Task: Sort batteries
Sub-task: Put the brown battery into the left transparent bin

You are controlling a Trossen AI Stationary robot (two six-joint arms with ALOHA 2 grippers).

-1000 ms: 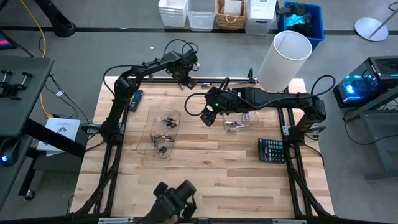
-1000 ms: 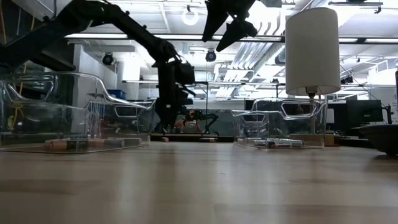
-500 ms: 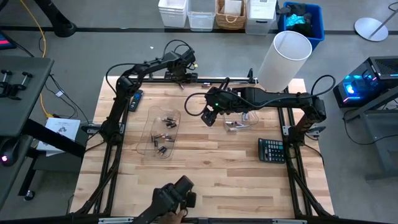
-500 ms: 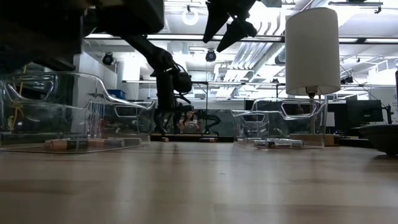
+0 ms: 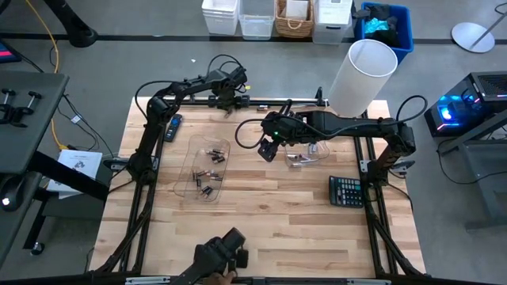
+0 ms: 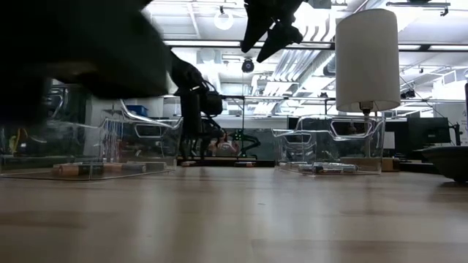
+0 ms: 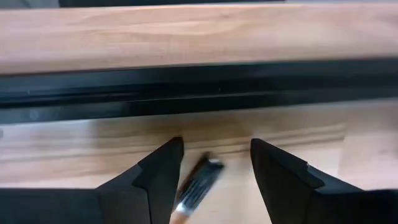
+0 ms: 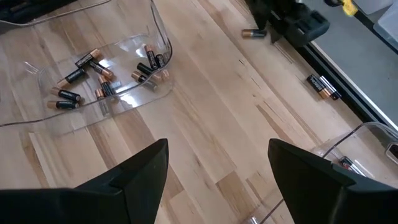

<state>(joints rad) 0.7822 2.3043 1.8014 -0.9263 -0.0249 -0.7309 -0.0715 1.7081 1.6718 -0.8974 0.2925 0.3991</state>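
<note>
Table: a pale wood-plank table (image 5: 269,229) with a black rail (image 7: 186,87) along its far edge.
White cylinder: a tall white cylinder (image 5: 361,75) stands at the far right corner.
Right arm: reaches across mid-table; the right gripper (image 5: 267,150) hangs above the boards between the two clear trays, jaws spread wide, nothing between them.
Left arm: stretched to the far edge; the left gripper (image 7: 214,180) sits low over the wood just inside the rail, jaws parted, with a loose dark battery (image 7: 198,186) lying on the table between the fingers, not pinched.
Left tray: a clear tray (image 5: 203,169) holds a scatter of dark, copper-ended batteries (image 8: 102,78).
Right tray: a second clear tray (image 5: 307,154), just beside the right arm, holds a few silvery cells.
Calculator: a dark calculator (image 5: 345,191) lies near the right edge.
Remote: a slim remote (image 5: 173,127) lies by the left edge.
Stray cells: two more batteries rest side by side on the boards close to the rail.
</note>
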